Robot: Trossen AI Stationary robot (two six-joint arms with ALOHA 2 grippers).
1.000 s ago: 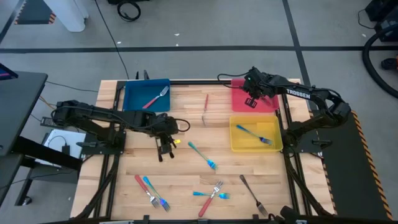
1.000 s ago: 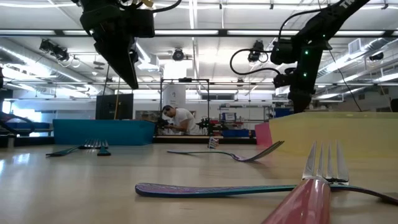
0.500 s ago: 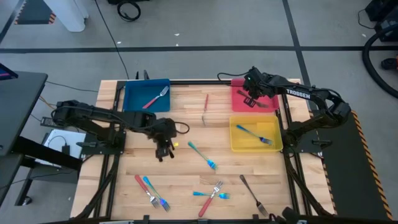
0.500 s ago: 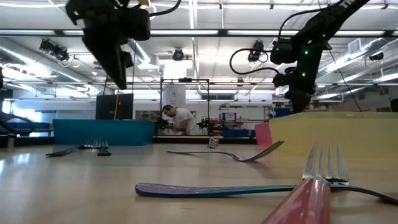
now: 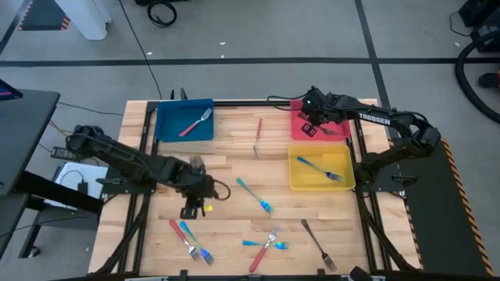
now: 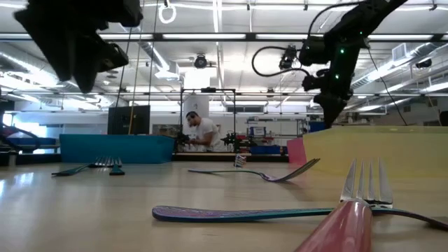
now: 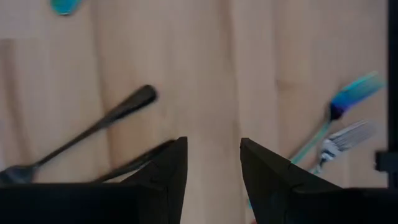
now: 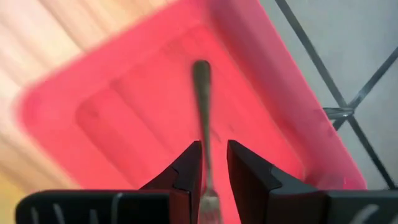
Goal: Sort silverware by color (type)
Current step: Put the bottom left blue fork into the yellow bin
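My right gripper [image 5: 309,127] hangs open over the red tray [image 5: 344,134]. A dark metal fork [image 8: 201,106] lies on the tray floor and shows in the gap between the fingers in the right wrist view [image 8: 214,149]. My left gripper [image 5: 191,209] is open above bare wood [image 7: 211,143], left of the table's middle. Ahead of it lie a dark fork [image 7: 93,127] and a blue-handled fork [image 7: 348,102]. Red and blue forks [image 5: 189,240] rest flat near the front edge. A crossed cluster [image 5: 266,242] and another dark fork [image 5: 319,245] lie there too.
The blue tray [image 5: 166,133] holds a red-handled fork [image 5: 195,123]. The yellow tray [image 5: 294,184] holds a blue-handled fork [image 5: 319,168]. A red fork [image 5: 258,134] and a blue fork [image 5: 254,195] lie on the wood mid-table. A person stands in the room beyond [image 6: 199,133].
My left gripper has travelled toward the table's near edge and slightly left, ending close to the forks at the front left. My right gripper has shifted a little toward the table's left over the red tray, and a dark fork now shows lying in that tray.
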